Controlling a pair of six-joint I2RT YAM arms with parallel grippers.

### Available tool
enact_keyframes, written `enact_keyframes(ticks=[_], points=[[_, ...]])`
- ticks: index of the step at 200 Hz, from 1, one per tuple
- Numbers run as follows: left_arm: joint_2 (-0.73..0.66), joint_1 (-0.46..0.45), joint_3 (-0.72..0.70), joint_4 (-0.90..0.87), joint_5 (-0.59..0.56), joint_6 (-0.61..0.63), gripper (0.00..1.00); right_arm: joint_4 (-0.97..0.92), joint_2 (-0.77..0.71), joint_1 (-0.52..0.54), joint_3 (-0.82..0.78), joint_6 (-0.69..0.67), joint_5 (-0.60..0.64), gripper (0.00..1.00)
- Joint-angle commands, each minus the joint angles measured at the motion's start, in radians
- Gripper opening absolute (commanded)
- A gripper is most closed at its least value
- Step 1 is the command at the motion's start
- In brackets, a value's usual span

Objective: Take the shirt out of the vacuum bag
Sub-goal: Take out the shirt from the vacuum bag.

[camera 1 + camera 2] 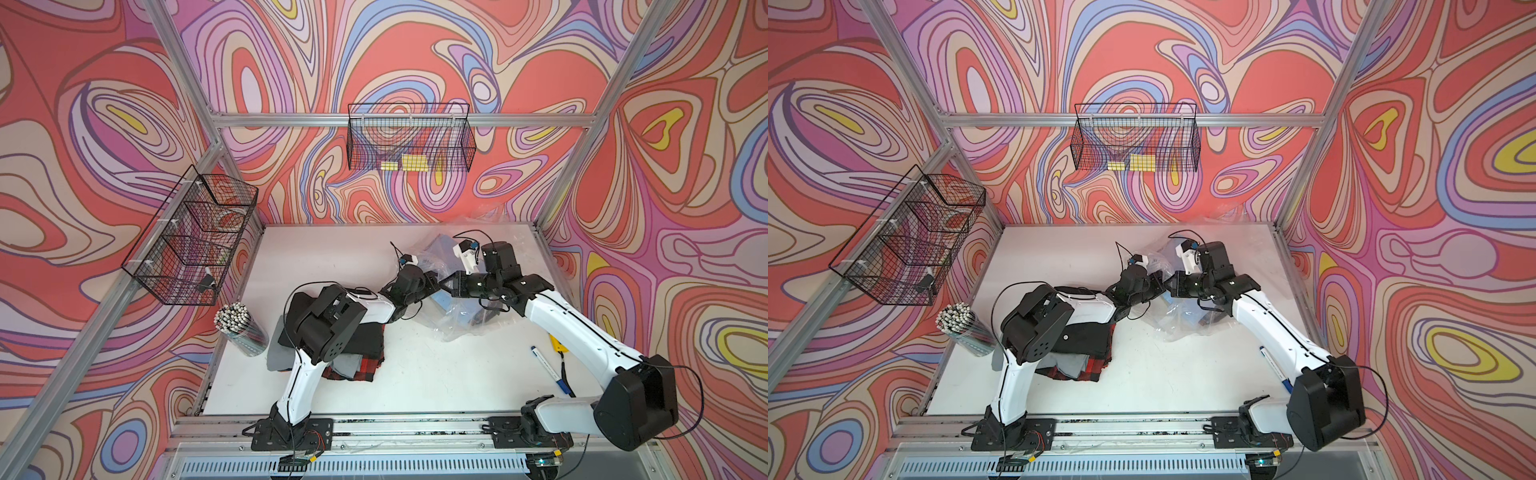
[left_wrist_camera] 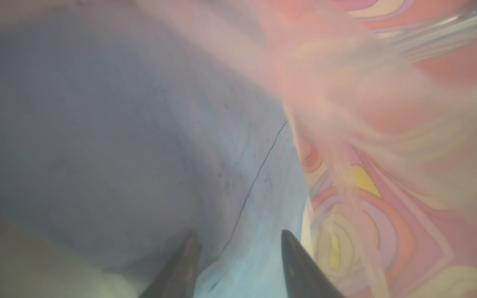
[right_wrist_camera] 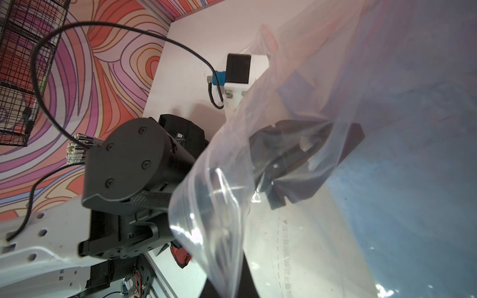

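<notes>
A white table (image 1: 332,257) is shown in both top views, with the vacuum bag (image 1: 453,326) lying crumpled on its far right part, between the two arms. A pile of folded clothes (image 1: 361,353) is stacked near the front left, under the left arm and well apart from the bag. The shirt (image 1: 440,300), a soft pale-blue fold, is enclosed in the bag, and its cloth is seen through the clear film. The left hand (image 2: 238,242) is placed inside the bag's mouth. Its jaws are parted to a middling width, with blue cloth between the fingertips (image 2: 191,252), though whether the cloth is pinched cannot be told. The right hand (image 1: 444,286) is closed tight, and the rim of the bag appears to be pinched in it and raised. The shirt is judged light and limp, likely to drag and bunch against the film, so a deep bite on a thick folded edge is advised. The bag is judged thin, slippery and easily torn, and is best held at its stiffer mouth strip.
</notes>
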Motion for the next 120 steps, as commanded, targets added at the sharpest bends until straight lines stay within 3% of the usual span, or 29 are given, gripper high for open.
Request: enact_keyframes(ticks=[1,21,120], points=[[-0.108,-0.009,-0.123,0.013,-0.073,-0.024,0.83,0.008,-0.006,0.008,0.023,-0.014,-0.003,0.00],[-0.139,-0.009,-0.159,-0.010,-0.111,-0.020,0.86,0.013,-0.004,0.007,0.021,-0.012,-0.007,0.00],[-0.027,-0.009,-0.046,-0.067,-0.147,0.010,0.84,0.004,0.006,0.008,0.038,-0.011,-0.003,0.00]])
